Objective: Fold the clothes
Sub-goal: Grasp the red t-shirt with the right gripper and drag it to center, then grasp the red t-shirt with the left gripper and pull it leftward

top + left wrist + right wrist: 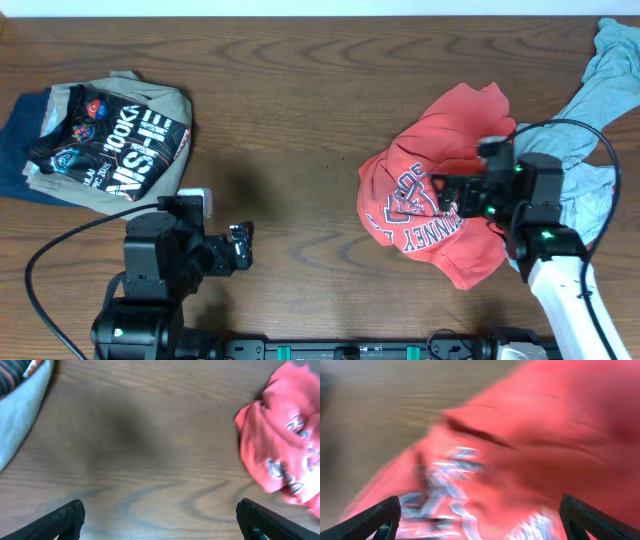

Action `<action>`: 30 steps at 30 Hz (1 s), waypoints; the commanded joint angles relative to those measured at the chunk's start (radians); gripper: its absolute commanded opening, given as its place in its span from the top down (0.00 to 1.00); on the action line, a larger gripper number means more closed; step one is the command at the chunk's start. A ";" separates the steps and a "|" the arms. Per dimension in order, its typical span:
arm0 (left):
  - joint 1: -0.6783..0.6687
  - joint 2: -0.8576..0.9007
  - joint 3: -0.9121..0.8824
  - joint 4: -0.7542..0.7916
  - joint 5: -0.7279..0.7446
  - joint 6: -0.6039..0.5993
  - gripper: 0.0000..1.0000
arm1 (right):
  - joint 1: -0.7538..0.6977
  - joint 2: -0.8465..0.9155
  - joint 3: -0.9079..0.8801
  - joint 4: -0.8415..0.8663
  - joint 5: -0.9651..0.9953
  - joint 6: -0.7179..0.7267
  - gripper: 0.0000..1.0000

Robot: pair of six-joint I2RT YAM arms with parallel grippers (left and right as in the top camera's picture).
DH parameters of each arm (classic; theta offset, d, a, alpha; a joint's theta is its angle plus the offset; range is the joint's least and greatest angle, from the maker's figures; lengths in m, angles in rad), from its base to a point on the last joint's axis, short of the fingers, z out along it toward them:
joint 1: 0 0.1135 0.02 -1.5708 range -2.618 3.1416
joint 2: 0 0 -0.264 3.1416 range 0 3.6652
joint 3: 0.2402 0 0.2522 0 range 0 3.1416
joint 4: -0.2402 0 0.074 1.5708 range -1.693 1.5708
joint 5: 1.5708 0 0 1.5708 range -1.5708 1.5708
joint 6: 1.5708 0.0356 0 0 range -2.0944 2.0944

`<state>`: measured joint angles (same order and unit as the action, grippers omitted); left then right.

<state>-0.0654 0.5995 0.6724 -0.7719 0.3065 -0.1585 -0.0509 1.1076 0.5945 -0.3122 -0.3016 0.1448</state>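
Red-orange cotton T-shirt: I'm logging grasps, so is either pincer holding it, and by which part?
Nothing is held. The right pincer stands open above the crumpled red-orange cotton T-shirt; the left pincer is open over the wooden table.

The overhead camera looked straight down on the whole desk (300, 90), with both arms at its near edge. The left wrist camera sat well above bare wood near the desk's middle, its fingers (65, 517) in the frame's bottom corners. The right wrist camera hung very close over the red-orange T-shirt (410, 210), blurred and probably angled downward. All three views shared that shirt.
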 commanded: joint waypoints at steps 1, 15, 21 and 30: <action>0.003 0.006 0.013 0.037 0.073 -0.100 0.02 | -0.084 0.001 -0.002 -0.054 0.256 0.164 0.01; -0.021 0.396 -0.014 0.260 0.338 -0.135 0.02 | -0.240 0.175 -0.002 -0.185 0.436 0.292 0.30; -0.156 0.654 -0.014 0.450 0.349 -0.136 0.01 | -0.241 0.239 -0.002 -0.180 0.436 0.292 0.28; -0.415 0.935 -0.014 0.823 0.348 -0.194 0.02 | -0.241 0.252 -0.002 -0.175 0.436 0.292 0.23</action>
<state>-0.4248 1.4815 0.6613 -0.0002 0.6437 -0.3122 -0.2806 1.3540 0.5938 -0.4889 0.1139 0.4183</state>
